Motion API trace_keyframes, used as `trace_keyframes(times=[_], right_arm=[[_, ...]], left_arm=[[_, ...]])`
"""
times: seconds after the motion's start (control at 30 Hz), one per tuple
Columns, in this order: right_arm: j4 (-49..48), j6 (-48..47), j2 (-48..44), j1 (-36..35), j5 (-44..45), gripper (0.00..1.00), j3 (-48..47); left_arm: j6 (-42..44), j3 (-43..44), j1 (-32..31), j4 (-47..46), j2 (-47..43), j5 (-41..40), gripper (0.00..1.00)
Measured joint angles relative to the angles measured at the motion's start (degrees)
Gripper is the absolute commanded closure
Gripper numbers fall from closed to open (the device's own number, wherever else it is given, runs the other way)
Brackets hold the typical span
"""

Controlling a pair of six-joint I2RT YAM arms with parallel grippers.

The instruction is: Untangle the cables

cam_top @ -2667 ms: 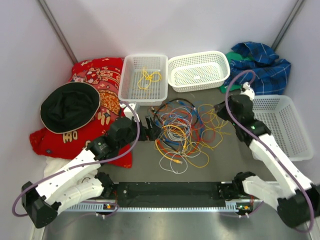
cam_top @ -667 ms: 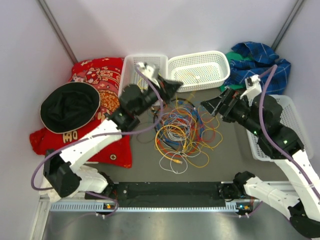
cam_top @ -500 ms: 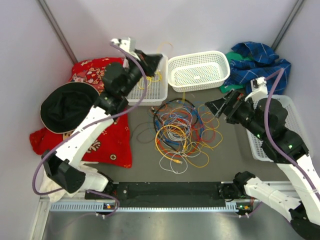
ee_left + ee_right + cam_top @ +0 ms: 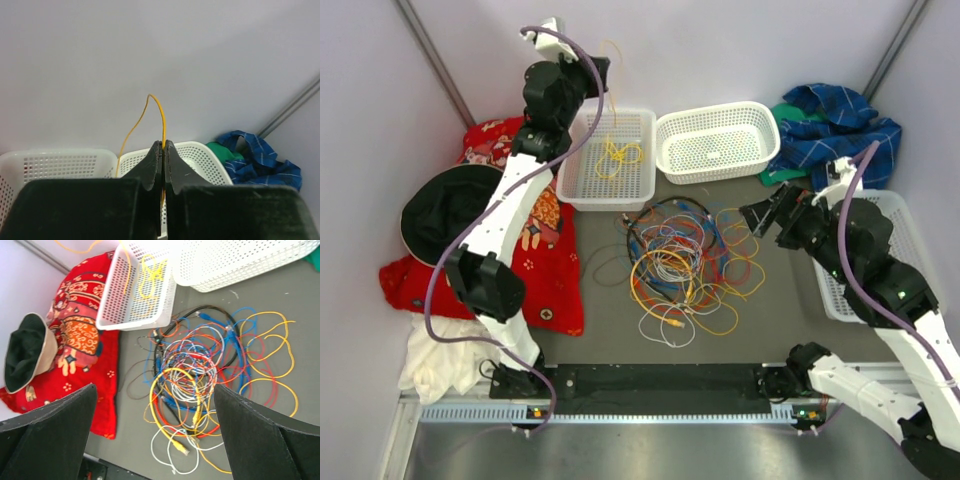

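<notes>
We note bare table open between the cable tangle and the arm bases. Two white baskets wall the far side; red cloth crowds the left, a third basket the right edge.

There are three white baskets: the upper-centre basket, the upper-right basket and the right-edge basket. Two robot arms: the left arm and the right arm. One black hat lies at left. Four cloths: red patterned cloth, white cloth, blue plaid cloth, green cloth. One tangled heap of cables sits at centre, its strands too interwoven to count. One yellow bunch lies in the upper-centre basket, and one yellow cable rises above it.
</notes>
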State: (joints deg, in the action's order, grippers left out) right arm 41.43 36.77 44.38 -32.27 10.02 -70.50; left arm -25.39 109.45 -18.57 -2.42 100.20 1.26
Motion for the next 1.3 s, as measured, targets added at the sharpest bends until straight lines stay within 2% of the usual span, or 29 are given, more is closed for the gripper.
trace_keyframes(times=[0.27,0.3,0.33,0.37,0.43,0.47,0.6,0.73,0.83,0.97,1.07,1.13,1.23,1.3], right_arm=[[0.0,-2.4,1.3,0.0,1.7,0.01,2.4],[-0.1,-2.6,2.1,0.0,1.7,0.01,2.7],[-0.2,-2.8,3.0,0.0,1.7,0.01,3.0],[-0.2,-3.1,3.7,0.0,1.7,0.01,3.1],[-0.2,-3.6,5.4,0.0,1.7,0.01,3.8],[-0.2,-3.8,6.2,0.0,1.7,0.01,4.2],[0.1,-4.4,7.2,0.0,1.9,0.01,6.4],[-0.9,-4.4,6.9,0.0,3.0,0.01,9.1],[-2.4,-4.0,6.7,0.0,4.3,0.01,13.6],[-3.9,-2.6,9.3,1.4,4.7,0.01,20.2],[-6.3,-1.4,14.4,4.2,2.6,0.01,23.3],[-7.5,-0.7,17.9,5.2,1.4,0.01,24.2],[-10.2,-0.3,21.6,5.4,-0.9,0.01,24.7],[-12.2,-0.2,23.2,5.5,-2.7,0.01,24.7]], left_arm=[[0.1,0.6,3.2,0.1,9.4,-1.3,1.00],[0.2,0.6,3.4,0.2,10.9,-1.3,0.94],[0.3,0.6,3.6,0.4,12.3,-1.3,0.62],[0.6,0.6,3.7,0.8,13.7,-1.4,0.49],[1.2,0.3,3.8,2.0,15.8,-0.8,0.33],[1.3,0.0,3.8,2.7,16.3,-0.7,0.01],[0.9,-4.5,3.7,2.0,15.4,0.7,0.01],[0.6,-9.5,3.5,1.8,10.5,2.2,0.01],[-0.6,-14.5,3.3,0.9,2.7,4.3,0.01],[-3.7,-25.0,1.9,-2.0,-12.0,7.6,0.01],[-4.7,-34.3,-3.1,-3.4,-22.7,8.3,0.01],[-4.6,-42.1,-9.0,-3.1,-28.9,7.4,0.01],[-5.2,-50.9,-18.0,-1.3,-33.7,6.7,0.01],[-6.4,-57.6,-20.5,1.3,-37.6,5.9,0.01]])
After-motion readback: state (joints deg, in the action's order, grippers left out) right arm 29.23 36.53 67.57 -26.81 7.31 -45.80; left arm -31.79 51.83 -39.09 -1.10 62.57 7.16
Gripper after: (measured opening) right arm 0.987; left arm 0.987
